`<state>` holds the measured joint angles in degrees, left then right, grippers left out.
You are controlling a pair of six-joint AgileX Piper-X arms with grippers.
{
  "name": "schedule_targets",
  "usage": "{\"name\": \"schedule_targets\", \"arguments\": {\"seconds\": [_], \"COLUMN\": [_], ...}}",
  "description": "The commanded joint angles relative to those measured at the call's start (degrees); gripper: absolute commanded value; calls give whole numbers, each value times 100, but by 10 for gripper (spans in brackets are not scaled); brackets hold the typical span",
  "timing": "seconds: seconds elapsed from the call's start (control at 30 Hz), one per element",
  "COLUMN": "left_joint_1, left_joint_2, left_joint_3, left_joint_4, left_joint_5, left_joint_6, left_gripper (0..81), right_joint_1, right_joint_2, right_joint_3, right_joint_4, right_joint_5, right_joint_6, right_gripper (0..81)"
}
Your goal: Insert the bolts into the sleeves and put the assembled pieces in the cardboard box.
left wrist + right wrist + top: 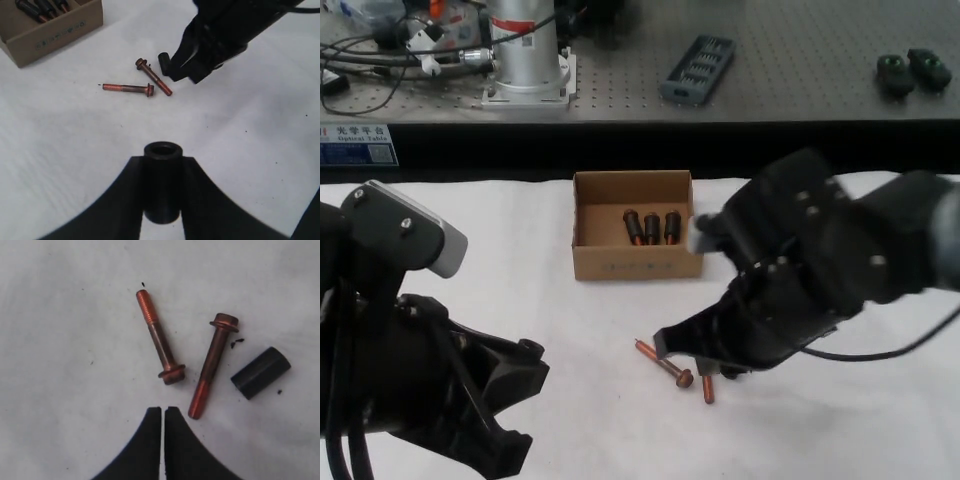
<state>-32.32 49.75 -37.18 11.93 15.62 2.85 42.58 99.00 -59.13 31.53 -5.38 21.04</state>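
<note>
High view: cardboard box (582,262) at centre of frame, two bolts (663,361) lower centre. Left gripper (163,165) clamps an upright sleeve (162,192); right gripper (163,412) fingers pressed together near the bolts.

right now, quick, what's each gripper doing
Left gripper: shut on an upright black cylindrical sleeve.
Right gripper: shut, holding nothing.

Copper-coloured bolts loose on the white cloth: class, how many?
2. One copper-coloured bolt lies beside the second bolt, itself next to a black cylindrical sleeve; more may be hidden.
</note>
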Motion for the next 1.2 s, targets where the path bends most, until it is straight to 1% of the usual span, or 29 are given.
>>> {"name": "schedule_targets", "arguments": {"seconds": [0.0, 0.03, 0.1, 0.13, 0.17, 0.27, 0.33, 0.5, 0.73, 0.83, 0.97, 1.07, 1.17], "left_joint_1": [12, 12, 12, 12, 12, 12, 12, 12, 12, 12, 12, 12, 12], "left_joint_2": [-50, -50, -50, -50, -50, -50, -50, -50, -50, -50, -50, -50, -50], "left_joint_3": [-6, -6, -6, -6, -6, -6, -6, -6, 4, 4, 4, 4, 4], "left_joint_4": [0, 0, 11, 14, 25, 83, 141, 283, 344, 344, 344, 344, 344], "left_joint_5": [56, 56, 56, 56, 56, 56, 56, 56, 56, 56, 56, 56, 56], "left_joint_6": [-79, -79, -79, -79, -79, -79, -79, -79, -79, -79, -79, -79, -79], "left_gripper": [6, 6, 6, 6, 6, 6, 6, 6, 6, 6, 6, 6, 6], "right_joint_1": [-41, -59, -87, -110, -132, -248, -327, -477, -446, -443, -443, -443, -371], "right_joint_2": [171, 264, 390, 444, 491, 593, 669, 873, 1165, 1289, 1313, 1313, 1313], "right_joint_3": [-213, -313, -503, -595, -681, -897, -1031, -1316, -1353, -1389, -1399, -1448, -1469], "right_joint_4": [-8, 42, 159, 218, 277, 294, 294, 567, 636, 606, 505, 550, 549], "right_joint_5": [90, 220, 470, 628, 710, 715, 715, 701, 673, 455, 418, 205, 63], "right_joint_6": [-150, -149, -149, -149, -176, -180, -180, -180, -180, -151, -45, -23, 80], "right_gripper": [109, 178, 291, 319, 315, 252, 228, 234, 234, 234, 234, 234, 234]}}
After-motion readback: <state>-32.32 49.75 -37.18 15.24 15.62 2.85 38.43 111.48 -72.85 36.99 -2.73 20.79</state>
